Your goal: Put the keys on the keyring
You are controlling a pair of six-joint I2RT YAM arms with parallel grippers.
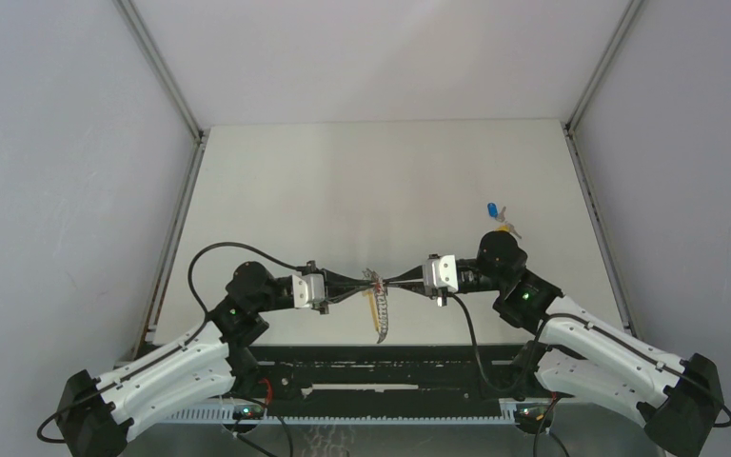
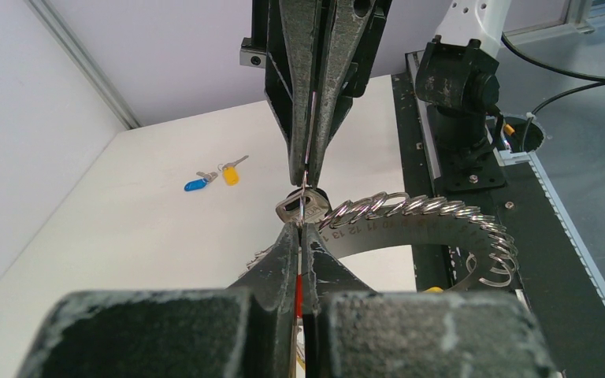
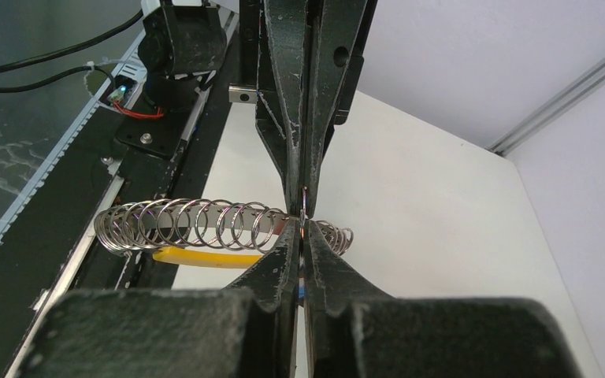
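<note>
My left gripper [image 1: 368, 279] [image 2: 301, 228] and right gripper [image 1: 387, 280] [image 3: 303, 228] meet tip to tip above the table's near middle. Both are shut on one thin wire ring of the keyring [image 1: 379, 307], seen edge-on between them. The keyring's grey numbered band [image 2: 410, 232] carries several split rings [image 3: 197, 223] and a yellow section [image 3: 197, 257]; it hangs beside the tips. A small silver-headed key [image 2: 290, 209] sits at that ring; I cannot tell if it is threaded on. A blue-headed key [image 1: 492, 209] [image 2: 195, 185] and a yellow-headed key [image 1: 507, 228] [image 2: 230, 175] lie together at the far right.
The black base rail [image 1: 381, 367] with cables runs along the table's near edge under the keyring. The right arm's base [image 2: 461, 79] stands at the table's near edge, well to the right of the tips. Grey walls and metal corner posts [image 1: 162, 67] enclose the white table [image 1: 343, 181].
</note>
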